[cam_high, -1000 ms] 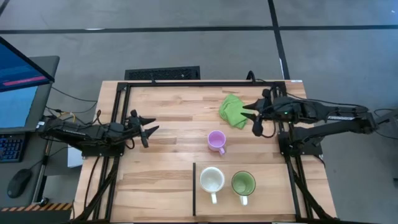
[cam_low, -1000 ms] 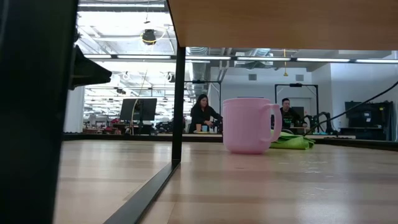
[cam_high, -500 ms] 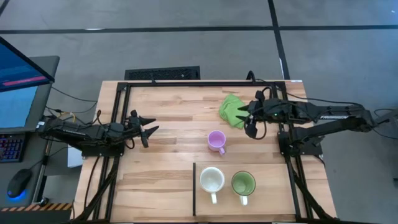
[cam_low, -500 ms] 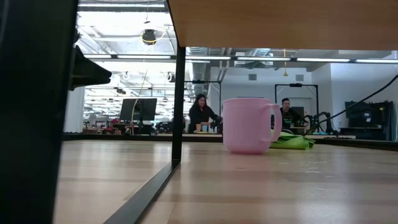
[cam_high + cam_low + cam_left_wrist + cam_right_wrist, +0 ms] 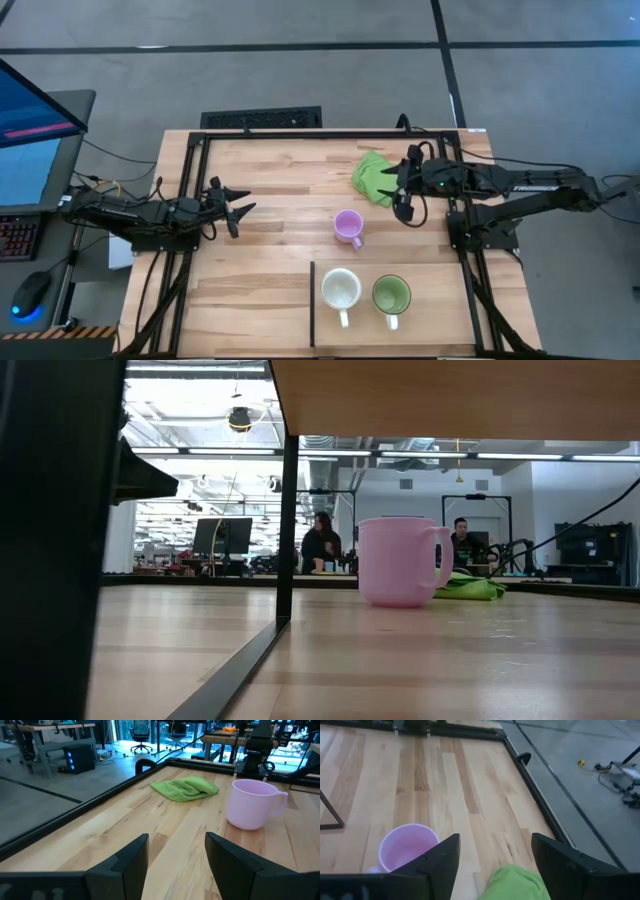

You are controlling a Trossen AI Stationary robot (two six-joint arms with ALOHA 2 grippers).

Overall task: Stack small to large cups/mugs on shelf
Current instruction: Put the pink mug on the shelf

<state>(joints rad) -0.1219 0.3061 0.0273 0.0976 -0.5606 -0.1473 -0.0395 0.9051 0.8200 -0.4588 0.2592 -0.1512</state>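
Note:
A light purple mug stands upright on the middle of the table; it also shows in the low view and in both wrist views. A white mug and a green mug stand upright side by side on the shelf, the near right section beside a thin black strip. My right gripper is open and empty above the right edge of a green cloth. My left gripper is open and empty at the table's left.
The green cloth lies crumpled at the far right of the table, also in the left wrist view. A black frame runs along the table's far edge and sides. Bare wood lies between my left gripper and the purple mug.
My right gripper has moved a little toward the table's left, over the cloth's right edge and closer to the purple mug. The mugs and the cloth have stayed in place.

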